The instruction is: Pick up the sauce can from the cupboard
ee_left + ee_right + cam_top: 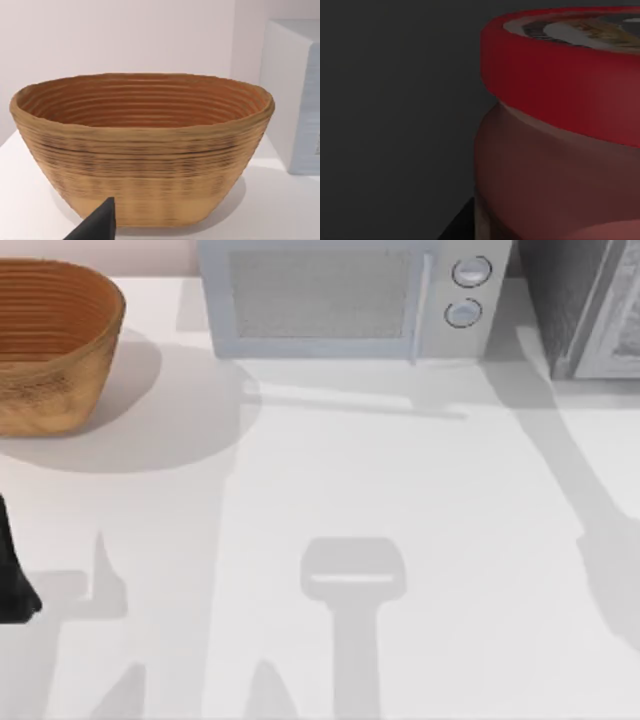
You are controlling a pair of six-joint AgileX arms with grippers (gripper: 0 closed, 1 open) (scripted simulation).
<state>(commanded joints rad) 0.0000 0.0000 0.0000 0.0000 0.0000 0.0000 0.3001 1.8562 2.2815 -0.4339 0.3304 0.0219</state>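
The sauce can [560,125] looms very close in the right wrist view, with a red lid over a dimly lit red body, standing inside the dark cupboard [395,100]. A dark part of my right gripper [461,226] shows low beside the can. From above, the cupboard [560,300] is the dark speckled box at the table's far right corner, with a lighter door panel. My left arm [15,570] is parked at the table's left edge. A tip of its gripper [99,226] points toward the basket.
A woven brown basket [50,340] stands at the back left and looks empty in the left wrist view [142,150]. A pale grey microwave [340,300] with two round knobs sits at the back middle. Arm shadows cross the white tabletop [400,470].
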